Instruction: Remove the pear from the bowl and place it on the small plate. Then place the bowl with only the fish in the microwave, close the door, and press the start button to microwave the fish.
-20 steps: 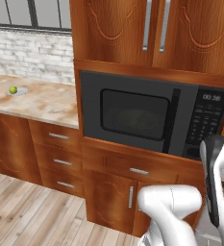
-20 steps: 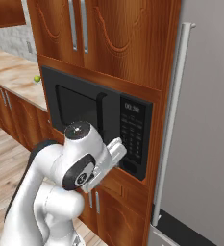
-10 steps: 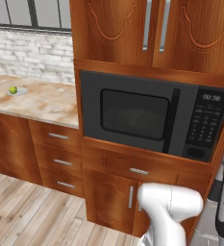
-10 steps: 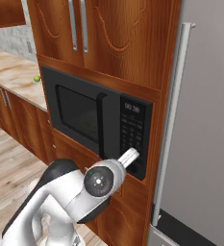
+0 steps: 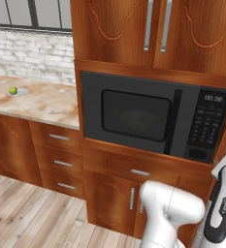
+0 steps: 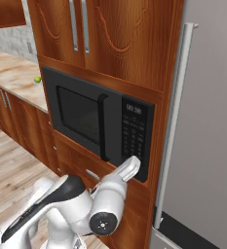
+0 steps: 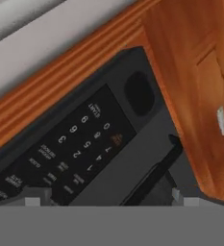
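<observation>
1. The microwave [image 5: 153, 118] is sitting built into the wooden cabinet column, just below two tall cabinet doors [image 5: 153, 29] with long metal handles and just above a drawer [image 5: 134, 169] with a short metal pull.
2. The door [image 5: 131, 114] of the microwave is lying closed, its dark window [image 5: 136, 116] facing out and its vertical black handle [image 5: 171, 123] standing at the door's right edge, beside the control panel [image 5: 209, 123].
3. The control panel is showing a small clock display at its top, rows of keys under it and one round dark button [image 7: 140, 93] at its lower end, seen close in the hand view.
4. The gripper [image 7: 106, 201] is hovering just in front of the control panel, its two small finger tips [image 7: 32, 201] standing wide apart at the bottom of the hand view and clamping nothing.
5. In the right base view the white arm [image 6: 112, 189] is reaching up from below toward the lower end of the panel [image 6: 134, 138], beside the grey refrigerator [image 6: 207, 121].
6. The pear [image 5: 13, 90] is resting on the small plate [image 5: 20, 92] near the back left part of the worktop [image 5: 41, 101], well apart from the microwave.
7. Whether the bowl and the fish are lying behind the dark window cannot be told.
</observation>
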Available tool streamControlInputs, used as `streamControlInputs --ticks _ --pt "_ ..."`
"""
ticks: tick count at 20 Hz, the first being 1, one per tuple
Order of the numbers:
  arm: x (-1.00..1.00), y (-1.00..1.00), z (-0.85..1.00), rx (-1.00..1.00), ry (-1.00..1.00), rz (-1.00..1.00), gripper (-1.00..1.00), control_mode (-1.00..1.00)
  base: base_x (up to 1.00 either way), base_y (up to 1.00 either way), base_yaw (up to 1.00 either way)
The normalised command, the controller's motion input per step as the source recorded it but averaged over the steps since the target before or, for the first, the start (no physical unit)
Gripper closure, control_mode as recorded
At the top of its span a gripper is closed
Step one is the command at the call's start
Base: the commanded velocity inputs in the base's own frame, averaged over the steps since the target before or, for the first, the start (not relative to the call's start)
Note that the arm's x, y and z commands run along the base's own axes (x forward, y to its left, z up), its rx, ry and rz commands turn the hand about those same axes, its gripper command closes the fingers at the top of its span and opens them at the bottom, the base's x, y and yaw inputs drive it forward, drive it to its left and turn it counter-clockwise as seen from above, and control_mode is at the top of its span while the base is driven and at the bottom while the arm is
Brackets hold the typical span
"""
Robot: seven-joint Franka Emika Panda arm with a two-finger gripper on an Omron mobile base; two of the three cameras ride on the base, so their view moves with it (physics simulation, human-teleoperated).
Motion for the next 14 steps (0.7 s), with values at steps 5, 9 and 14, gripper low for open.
streamControlInputs --ticks 5,9,14 --pt "0.32 0.09 -0.24 0.06 -0.12 0.01 -1.00 -1.00 0.00 0.00 0.00" --pt "0.13 -0.05 -0.26 0.11 -0.01 0.01 -1.00 -1.00 0.00 0.00 0.00" --pt "0.22 -0.06 -0.07 0.12 -0.01 0.01 -1.00 -1.00 0.00 0.00 0.00"
